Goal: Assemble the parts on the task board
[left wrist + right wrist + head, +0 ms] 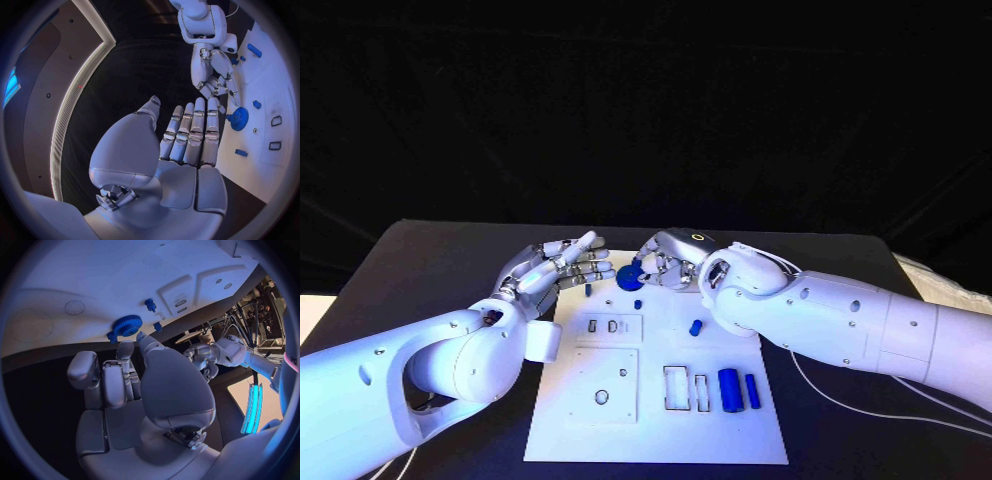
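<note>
The white task board (574, 425) lies in the middle of the table. A blue gear (632, 277) sits at its far edge, also seen as the gear (238, 119) and the gear (127, 326). My right hand (672, 262) hangs just beside the gear with its fingers bent down. Its thumb tip (141, 336) is at the gear's rim, and nothing is clasped. My left hand (567, 264) hovers on the gear's other side with its fingers (195, 131) straight and nothing in it.
On the board, near the right arm, lie two blue cylinders (728, 387) and a short blue peg (695, 326). Small blue pieces (638, 300) sit near the gear. Rectangular slots (675, 388) and round holes (602, 397) mark the board.
</note>
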